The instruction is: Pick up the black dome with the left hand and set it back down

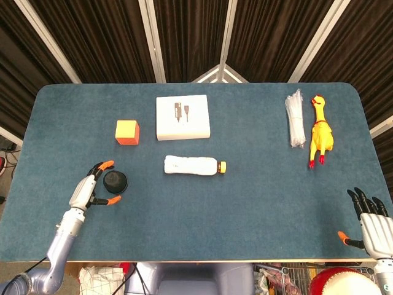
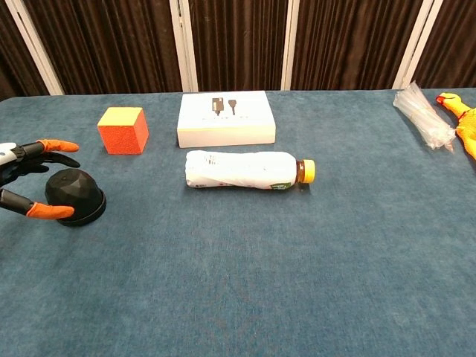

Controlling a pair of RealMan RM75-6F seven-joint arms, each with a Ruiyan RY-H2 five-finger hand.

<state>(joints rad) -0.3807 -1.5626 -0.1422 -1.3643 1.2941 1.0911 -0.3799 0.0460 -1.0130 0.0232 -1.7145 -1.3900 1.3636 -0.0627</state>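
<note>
Resting on table: black dome (image 1: 115, 180) (left hand (image 1: 87, 190) beside).

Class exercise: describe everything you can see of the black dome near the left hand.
The black dome is small, matte and faceted on top, with a flat rim or base ring around its bottom. It sits upright, flat side down, on the blue table, in front of the orange cube. The left hand is beside it with orange-tipped fingers spread on either side; whether a fingertip touches the rim is unclear.
</note>
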